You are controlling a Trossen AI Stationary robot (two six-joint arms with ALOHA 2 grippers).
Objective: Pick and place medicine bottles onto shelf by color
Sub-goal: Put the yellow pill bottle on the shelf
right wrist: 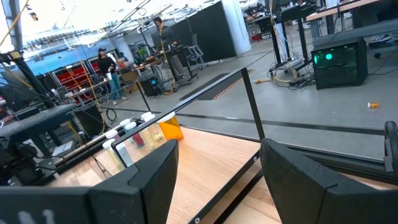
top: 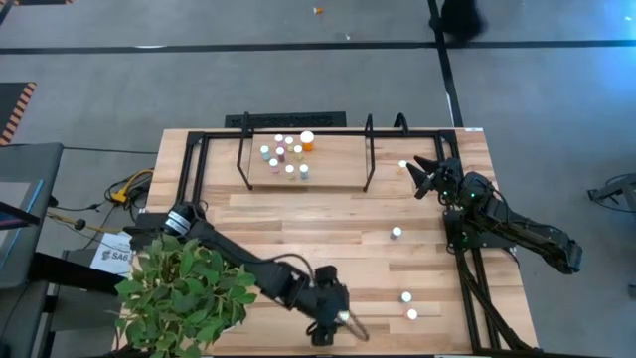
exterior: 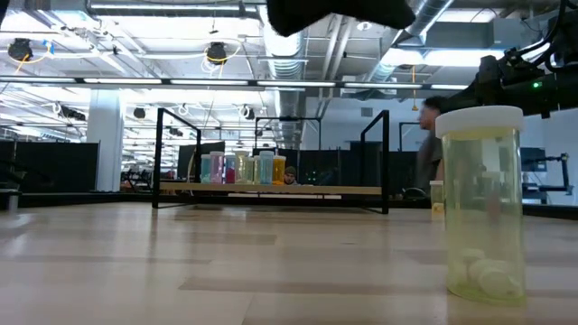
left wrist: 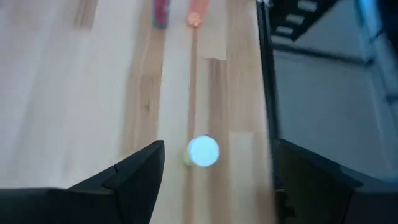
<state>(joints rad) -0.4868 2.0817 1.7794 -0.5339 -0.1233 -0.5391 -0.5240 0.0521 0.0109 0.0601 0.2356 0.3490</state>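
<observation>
The shelf (top: 303,159) stands at the table's far side with several bottles (top: 286,151) in a cluster on its board; it also shows in the low view (exterior: 271,188). My left gripper (top: 343,323) hovers open near the front edge. In its wrist view a pale-capped, yellowish bottle (left wrist: 203,152) stands upright on the table ahead of and between the fingers, untouched. Two loose bottles (top: 405,296) (top: 412,314) stand just right of that gripper. My right gripper (top: 422,177) is open and empty at the shelf's right end.
Two more loose bottles stand at the right: one mid-table (top: 397,233), one beside the shelf's right end (top: 402,164). A yellowish bottle (exterior: 479,203) stands close to the low camera. A potted plant (top: 184,293) covers the front left corner. Black frame bars (top: 462,288) run along the table's right side.
</observation>
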